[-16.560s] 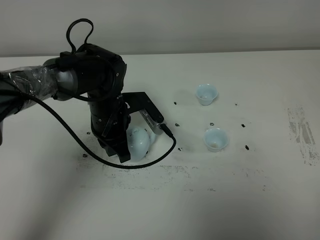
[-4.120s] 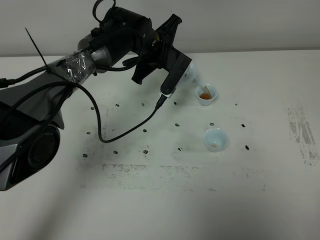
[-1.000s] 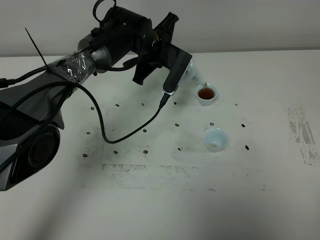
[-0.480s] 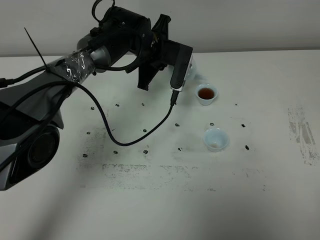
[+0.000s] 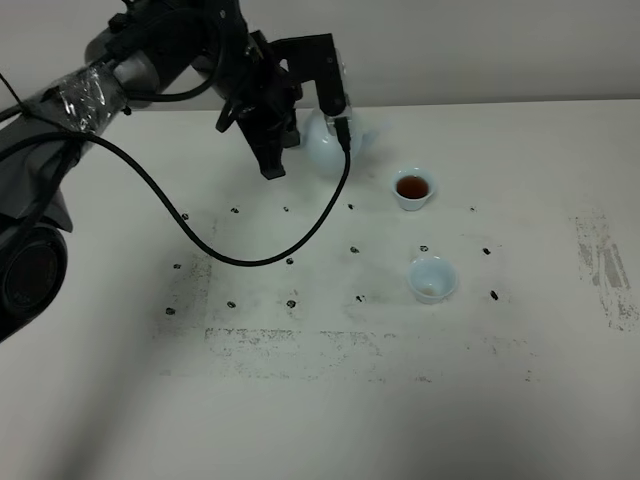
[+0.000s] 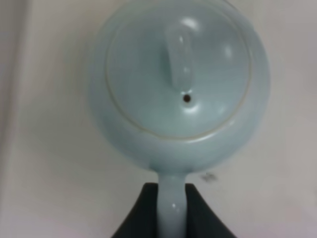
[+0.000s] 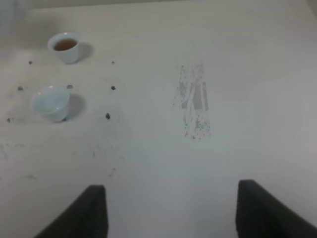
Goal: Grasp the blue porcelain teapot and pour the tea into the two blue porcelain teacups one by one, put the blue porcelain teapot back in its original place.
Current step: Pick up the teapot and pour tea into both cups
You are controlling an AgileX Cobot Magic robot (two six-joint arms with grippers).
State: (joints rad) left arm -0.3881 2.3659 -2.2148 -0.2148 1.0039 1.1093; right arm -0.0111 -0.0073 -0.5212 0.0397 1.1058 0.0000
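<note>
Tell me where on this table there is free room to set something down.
Free: the table in front of the empty teacup, and between the filled teacup and the scuff mark. Crowded: far left, around the held teapot and hanging cable.

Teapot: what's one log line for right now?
left gripper: shut on teapot handle | far teacup: tea inside | near teacup: no tea | right gripper: open

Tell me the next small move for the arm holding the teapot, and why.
Probably swing the teapot over to the nearer cup: the left gripper is shut on its handle, the farther cup already holds dark tea, and the nearer one looks unfilled.
</note>
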